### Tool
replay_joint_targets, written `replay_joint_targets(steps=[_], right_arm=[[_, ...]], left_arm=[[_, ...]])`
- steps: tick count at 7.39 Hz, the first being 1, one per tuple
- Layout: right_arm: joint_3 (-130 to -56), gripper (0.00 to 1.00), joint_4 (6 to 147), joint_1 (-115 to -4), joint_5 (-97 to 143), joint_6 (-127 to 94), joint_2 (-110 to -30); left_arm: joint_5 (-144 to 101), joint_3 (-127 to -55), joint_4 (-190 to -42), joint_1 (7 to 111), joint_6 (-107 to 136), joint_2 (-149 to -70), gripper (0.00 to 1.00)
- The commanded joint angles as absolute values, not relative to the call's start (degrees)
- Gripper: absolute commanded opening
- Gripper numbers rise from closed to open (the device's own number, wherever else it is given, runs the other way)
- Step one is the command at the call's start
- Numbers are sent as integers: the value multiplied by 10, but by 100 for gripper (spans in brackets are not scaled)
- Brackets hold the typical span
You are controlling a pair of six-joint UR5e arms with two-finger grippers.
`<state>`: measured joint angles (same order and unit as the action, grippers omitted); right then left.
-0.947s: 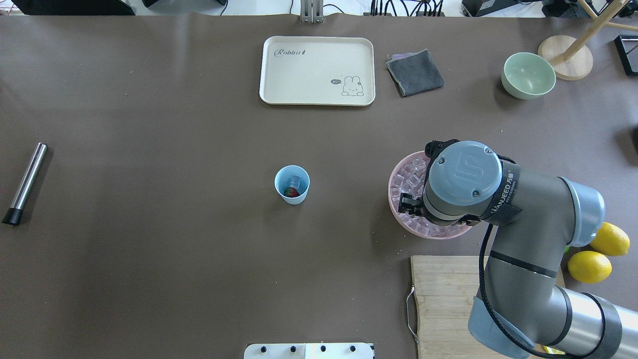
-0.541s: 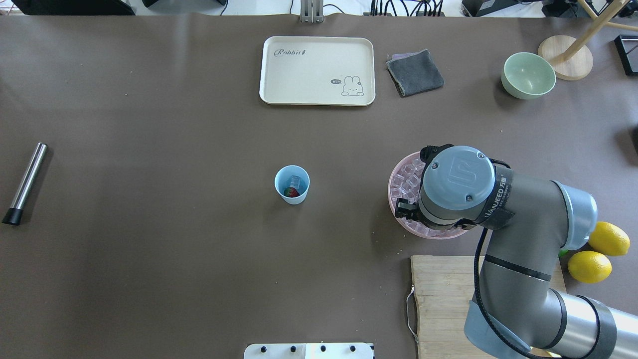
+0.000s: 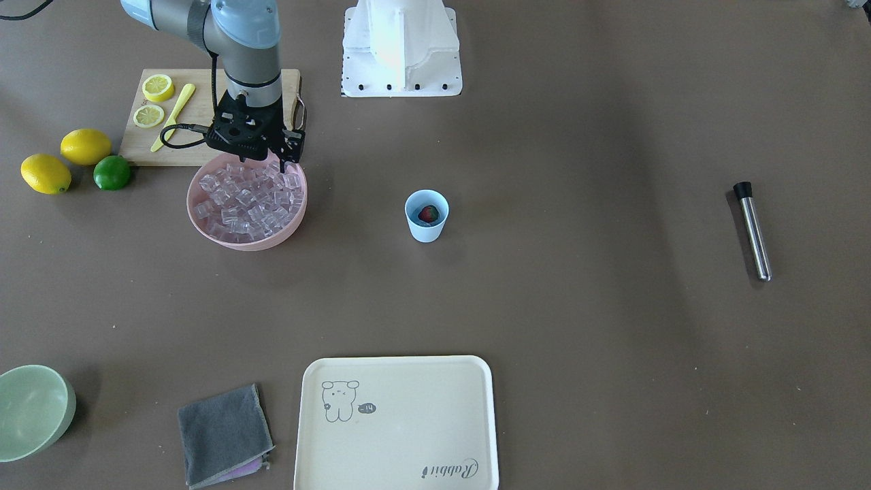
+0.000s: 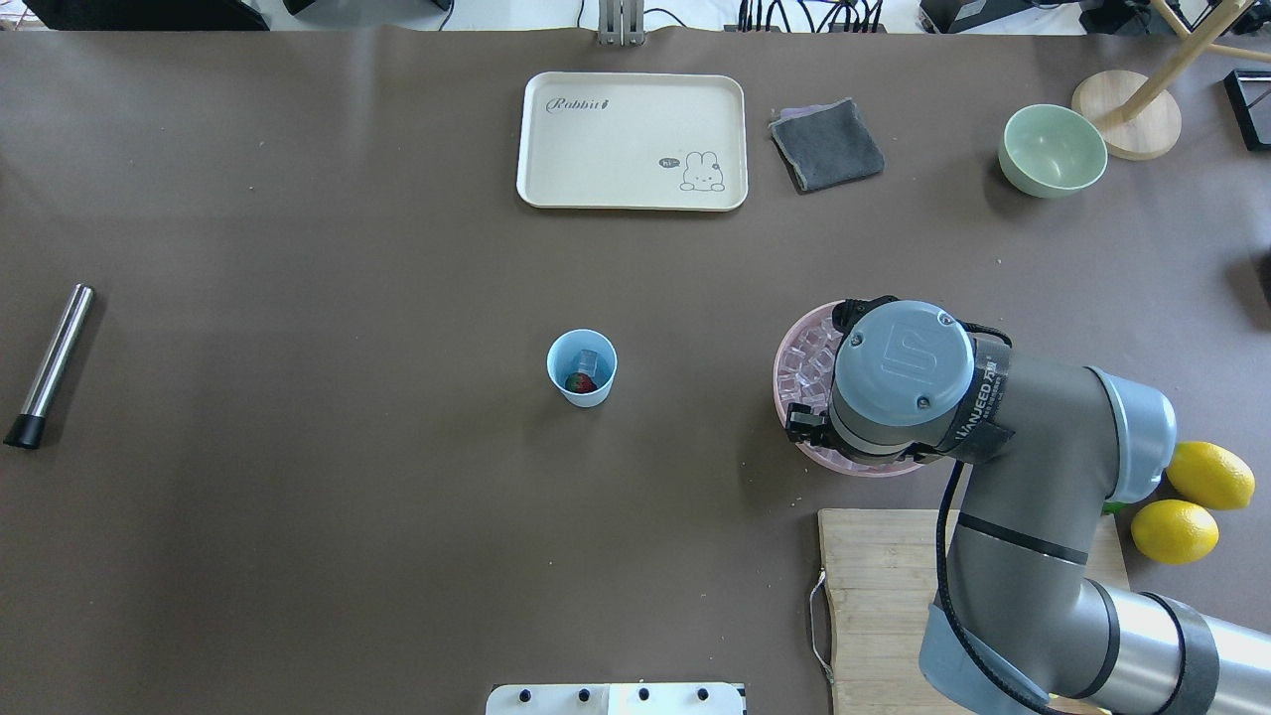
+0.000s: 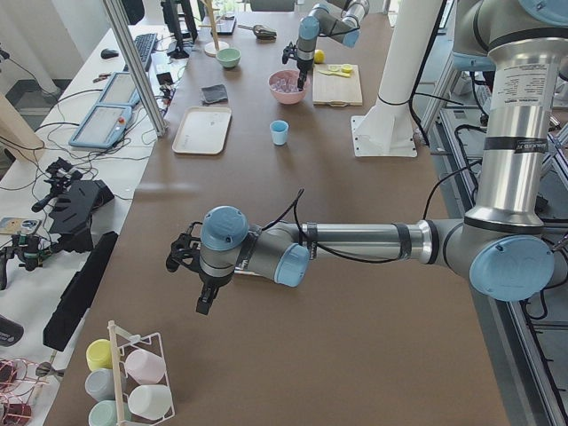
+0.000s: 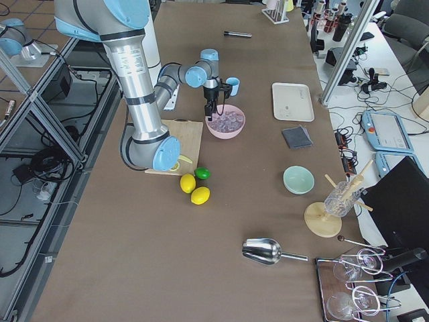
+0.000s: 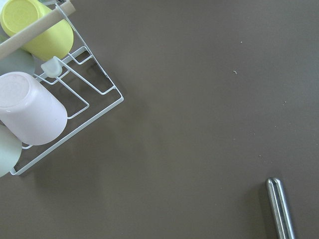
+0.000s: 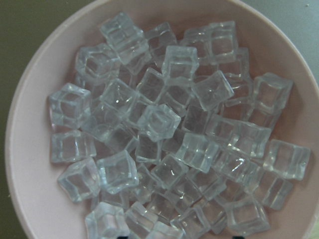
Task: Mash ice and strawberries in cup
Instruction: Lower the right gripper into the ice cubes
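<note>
Right arm [image 4: 1033, 556] comes in over the board [image 3: 197, 129] with the elbow bent and the wrist pointing dead straight down over the pink bowl [image 3: 235, 245]. Its pincer [image 3: 284, 162] hangs just above the ice [image 8: 159, 124] at the bowl's robot-side edge. The tips are spread apart with nothing between them, going by the wrist cam. Bowl is piled with cubes.

The cup [image 4: 582, 368] stands upright mid-bench [image 4: 298, 248], well apart from the bowl. The strawberry [image 3: 428, 214] is down inside it with a cube [image 4: 588, 358] beside it.

Left arm [image 5: 355, 241] is stretched out long and low over the robot's left end of the bench, wrist turned down near a rack [image 7: 121, 97] of cups. Its pincer [image 5: 204, 300] points at the bench, and I can't tell if it's wide or narrow. A steel rod [image 4: 55, 362] lies flat out that way too.
</note>
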<state>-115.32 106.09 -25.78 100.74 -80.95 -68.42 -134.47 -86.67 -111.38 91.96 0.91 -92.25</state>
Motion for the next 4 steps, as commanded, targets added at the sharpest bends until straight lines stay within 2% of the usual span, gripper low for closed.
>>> replay_joint_targets(steps=[1, 4], right_arm=[[-1145, 76, 1060, -253, 1005, -804, -684], [-1138, 75, 1061, -256, 1005, -793, -677]], left_arm=[[-1346, -867, -1114, 920, 9, -918, 98], [-1346, -867, -1114, 922, 9, -918, 98]])
